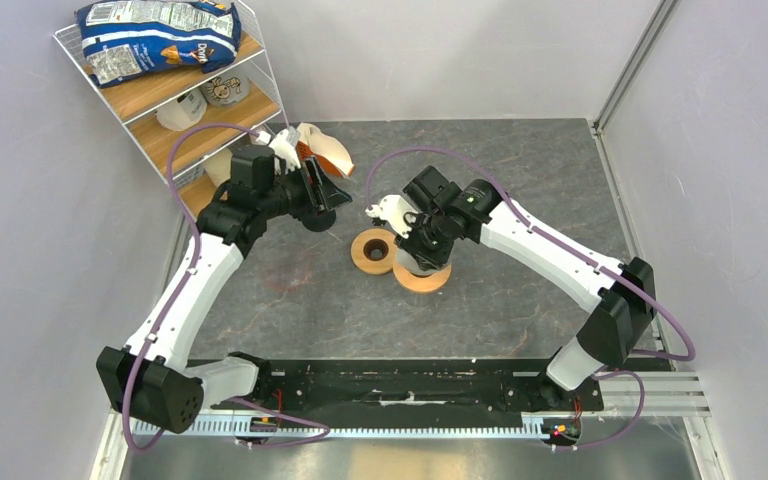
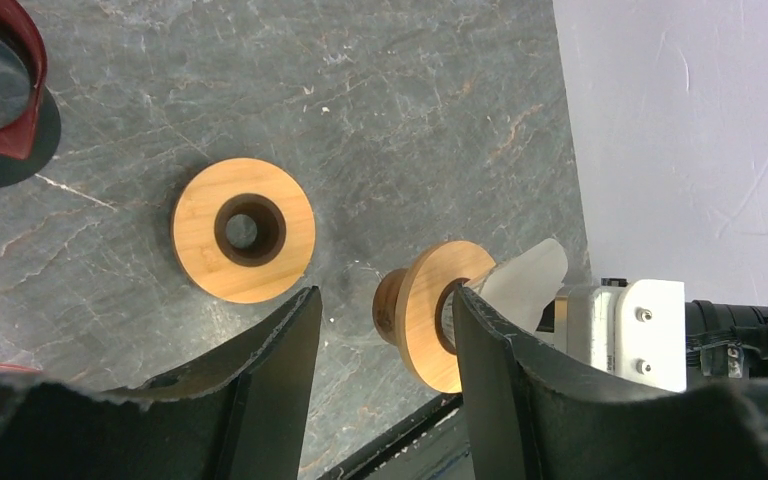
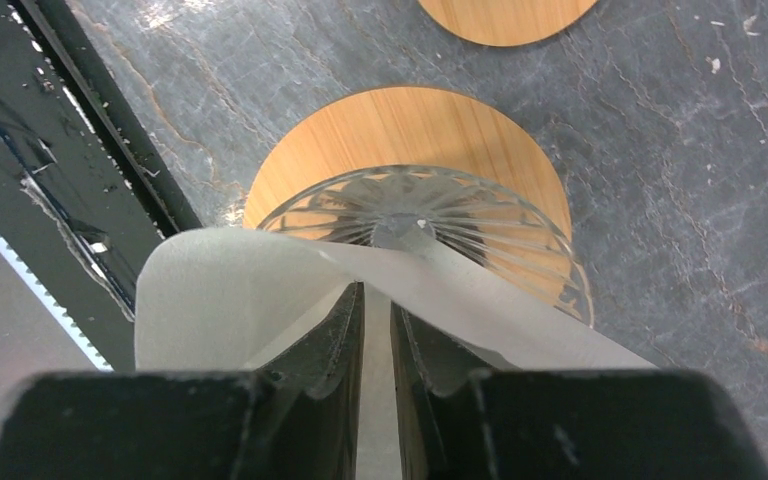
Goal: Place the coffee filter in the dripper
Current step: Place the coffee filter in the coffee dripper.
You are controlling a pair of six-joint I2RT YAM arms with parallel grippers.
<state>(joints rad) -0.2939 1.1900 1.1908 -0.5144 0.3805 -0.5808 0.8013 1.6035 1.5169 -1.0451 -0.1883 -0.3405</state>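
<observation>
Plainly, the coffee filter (image 3: 230,290) should handle as light, floppy paper that creases easily. The right fingers (image 3: 328,348) pinch its edge narrowly, low centre of the right wrist view, just over the glass dripper (image 3: 430,205). The left fingers (image 2: 275,350) stand wide, empty.

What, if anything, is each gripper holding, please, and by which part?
The right gripper pinches the coffee filter by its paper wall, over the dripper. The left gripper is open and holds nothing.

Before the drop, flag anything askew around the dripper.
The cream-white paper coffee filter, pinched in the right arm's jaws, hangs over only the near rim of the clear glass funnel dripper, off to one side and not seated in the cone. Nothing looks spilled or broken.
</observation>
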